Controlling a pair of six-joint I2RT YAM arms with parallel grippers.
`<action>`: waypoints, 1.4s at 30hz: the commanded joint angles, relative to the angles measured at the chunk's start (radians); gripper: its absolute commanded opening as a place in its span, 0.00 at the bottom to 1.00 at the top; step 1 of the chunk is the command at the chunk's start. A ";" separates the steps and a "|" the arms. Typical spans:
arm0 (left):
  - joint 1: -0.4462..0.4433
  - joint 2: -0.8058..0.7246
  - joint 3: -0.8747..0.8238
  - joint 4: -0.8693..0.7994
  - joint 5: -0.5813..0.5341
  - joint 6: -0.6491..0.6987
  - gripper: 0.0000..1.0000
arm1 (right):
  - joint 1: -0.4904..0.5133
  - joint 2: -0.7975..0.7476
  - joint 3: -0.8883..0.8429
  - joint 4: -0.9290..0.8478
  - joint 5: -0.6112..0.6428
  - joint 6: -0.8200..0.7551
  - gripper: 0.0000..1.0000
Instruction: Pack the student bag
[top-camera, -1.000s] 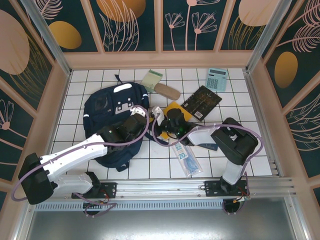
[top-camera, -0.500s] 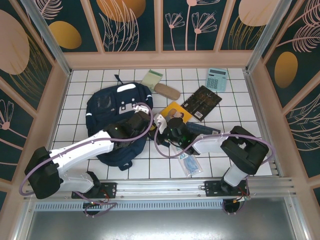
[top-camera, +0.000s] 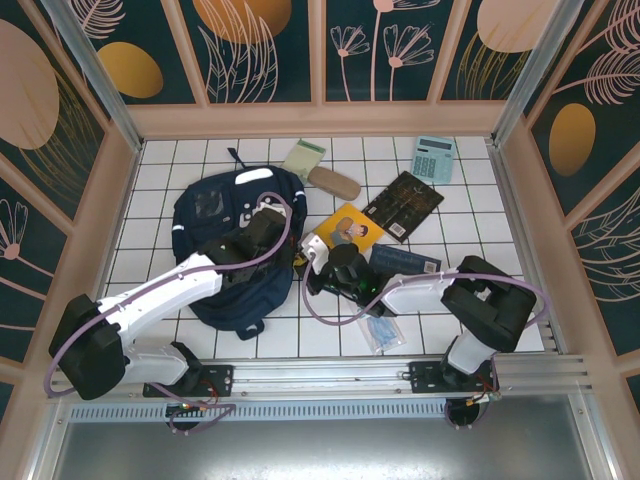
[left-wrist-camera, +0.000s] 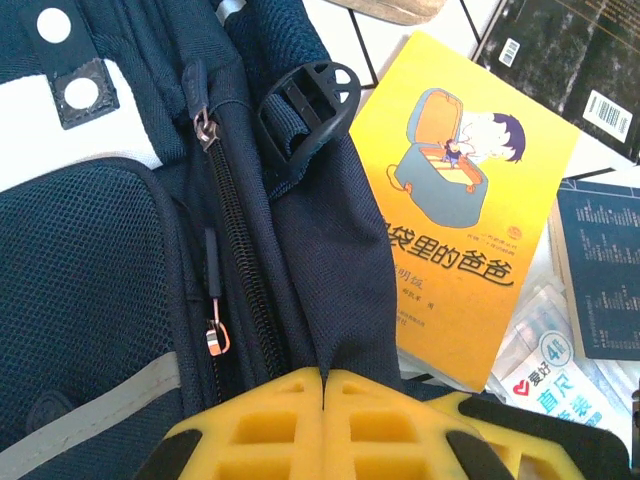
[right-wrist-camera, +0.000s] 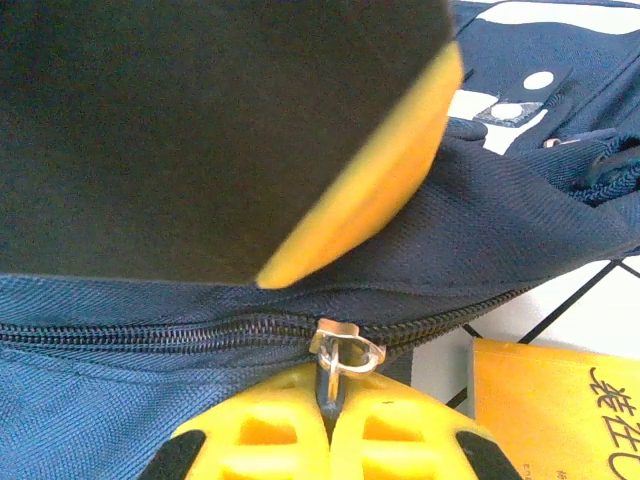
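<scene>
The student bag (top-camera: 222, 255) lies on the left of the tiled table, navy with white patches. My left gripper (top-camera: 288, 252) is shut, pinching a fold of the bag's fabric (left-wrist-camera: 330, 300) at its right edge. Close beside it, my right gripper (top-camera: 306, 266) is shut on the metal zipper pull (right-wrist-camera: 345, 348) of the bag's main zip. In the right wrist view the left gripper's black and yellow finger (right-wrist-camera: 360, 200) hangs just above the zip. The left gripper (left-wrist-camera: 325, 375) shows next to a smaller zip pull (left-wrist-camera: 217, 335), and the right gripper (right-wrist-camera: 328, 400) presses against the bag (right-wrist-camera: 150, 420).
A yellow book (top-camera: 348, 226) (left-wrist-camera: 460, 220) lies right beside the bag. A black book (top-camera: 402, 205), a dark blue book (top-camera: 405, 260), a calculator (top-camera: 434, 157), a tan case (top-camera: 335, 182), a green notepad (top-camera: 303, 158) and a ruler set in a clear pack (top-camera: 378, 330) are spread around.
The left gripper has moved back and left, taking the bag's edge with it. The right gripper has moved left and nearer along the bag, uncovering the dark blue book.
</scene>
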 joint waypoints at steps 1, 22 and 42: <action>0.051 0.009 0.078 0.188 -0.067 -0.027 0.00 | 0.081 -0.012 0.026 -0.017 -0.078 -0.052 0.00; 0.125 0.065 0.140 0.164 0.024 -0.007 0.45 | 0.053 0.013 0.010 0.035 -0.098 -0.028 0.00; 0.148 0.322 0.213 0.028 0.212 0.152 0.69 | -0.002 -0.006 -0.007 0.059 -0.152 0.009 0.00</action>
